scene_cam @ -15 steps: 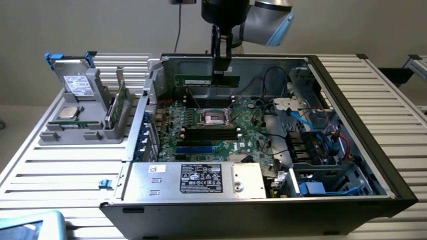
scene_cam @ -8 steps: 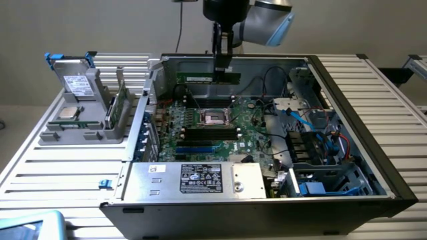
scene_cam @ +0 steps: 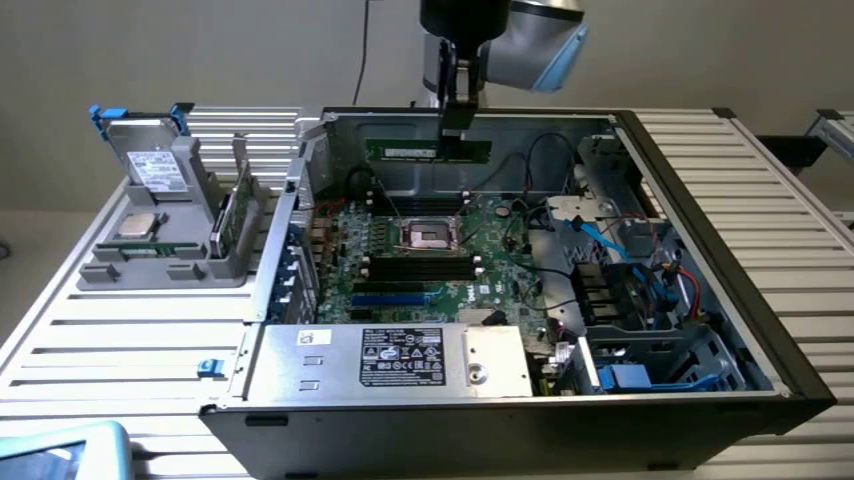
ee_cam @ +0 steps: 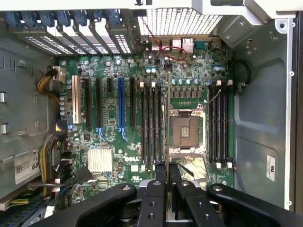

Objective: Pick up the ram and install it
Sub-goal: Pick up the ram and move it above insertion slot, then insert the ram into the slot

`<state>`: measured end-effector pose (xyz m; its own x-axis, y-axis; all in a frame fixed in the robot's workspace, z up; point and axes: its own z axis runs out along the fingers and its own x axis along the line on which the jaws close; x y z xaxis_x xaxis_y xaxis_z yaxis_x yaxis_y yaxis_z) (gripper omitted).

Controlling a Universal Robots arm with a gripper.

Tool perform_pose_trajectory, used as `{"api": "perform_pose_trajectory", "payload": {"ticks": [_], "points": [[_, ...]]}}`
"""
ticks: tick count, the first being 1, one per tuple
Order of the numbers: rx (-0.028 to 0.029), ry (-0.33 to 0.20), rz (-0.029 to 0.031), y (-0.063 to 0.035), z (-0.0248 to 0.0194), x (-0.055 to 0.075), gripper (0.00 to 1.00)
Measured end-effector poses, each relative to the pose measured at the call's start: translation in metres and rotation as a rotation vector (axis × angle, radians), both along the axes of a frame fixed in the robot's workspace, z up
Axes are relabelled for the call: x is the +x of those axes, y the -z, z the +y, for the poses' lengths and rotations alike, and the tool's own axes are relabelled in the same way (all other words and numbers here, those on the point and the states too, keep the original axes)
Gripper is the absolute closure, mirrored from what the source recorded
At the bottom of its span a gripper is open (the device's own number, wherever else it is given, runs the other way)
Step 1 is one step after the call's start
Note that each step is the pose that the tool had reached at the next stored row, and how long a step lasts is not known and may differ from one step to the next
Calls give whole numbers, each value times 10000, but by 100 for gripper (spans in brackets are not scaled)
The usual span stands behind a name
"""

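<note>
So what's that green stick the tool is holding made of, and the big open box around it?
The ram looks like rigid green circuit board, probably fibreglass laminate, with a matte face and a white label. The computer case looks like bare grey sheet metal, with thin folded walls and a dull sheen. The tool gripping the ram is black; whether metal or plastic, I can't tell.

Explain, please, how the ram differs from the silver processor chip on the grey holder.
The ram is a long, narrow green stick; the processor chip is small, square and silver. The ram is gripped on edge by the tool over the motherboard; the processor chip rests on the grey holder beside the case. Shared: neither is seated on the motherboard.
</note>
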<state>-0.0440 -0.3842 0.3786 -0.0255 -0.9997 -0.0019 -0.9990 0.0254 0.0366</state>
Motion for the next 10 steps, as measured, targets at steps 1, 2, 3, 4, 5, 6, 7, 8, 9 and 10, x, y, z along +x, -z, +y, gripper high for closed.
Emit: {"api": "perform_pose_trajectory", "payload": {"ticks": [1, 2, 3, 4, 5, 6, 7, 8, 9, 10], "points": [[0, 0, 0, 0, 0, 0, 86], [0, 0, 0, 0, 0, 0, 86], [0, 0, 0, 0, 0, 0, 86], [0, 0, 0, 0, 0, 0, 86], [0, 0, 0, 0, 0, 0, 86], [0, 0, 0, 0, 0, 0, 86], [0, 0, 0, 0, 0, 0, 86], [0, 0, 0, 0, 0, 0, 86], [0, 0, 0, 0, 0, 0, 86], [0, 0, 0, 0, 0, 0, 86]]}}
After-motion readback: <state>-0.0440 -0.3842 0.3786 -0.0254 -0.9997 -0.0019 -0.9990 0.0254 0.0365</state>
